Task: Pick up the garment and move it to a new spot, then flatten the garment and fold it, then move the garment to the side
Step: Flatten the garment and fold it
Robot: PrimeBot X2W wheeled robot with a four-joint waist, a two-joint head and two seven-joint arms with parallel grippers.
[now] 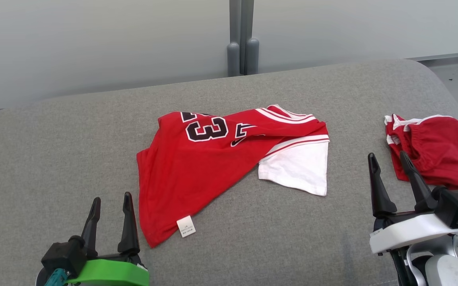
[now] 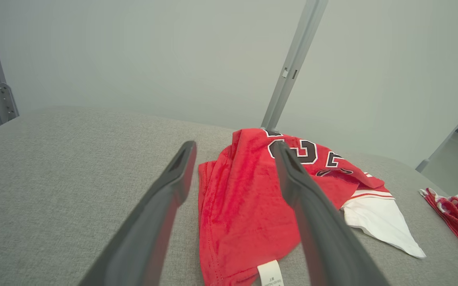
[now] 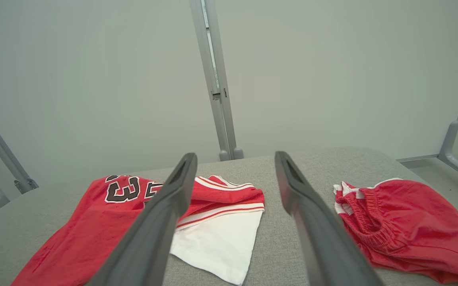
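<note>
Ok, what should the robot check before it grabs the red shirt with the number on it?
1. The left jaws are open and empty: ok.
2. The right jaws are open and empty: ok.
3. The red shirt lies free on the grey cushion, nothing on top of it: ok.
4. The shirt is flat: not ok, it is bunched and folded over, with a white part sticking out.
5. The red shorts lie apart from the shirt: ok.
6. The right jaws are clear of the shorts: ok, they are held well above the cushion.
</note>
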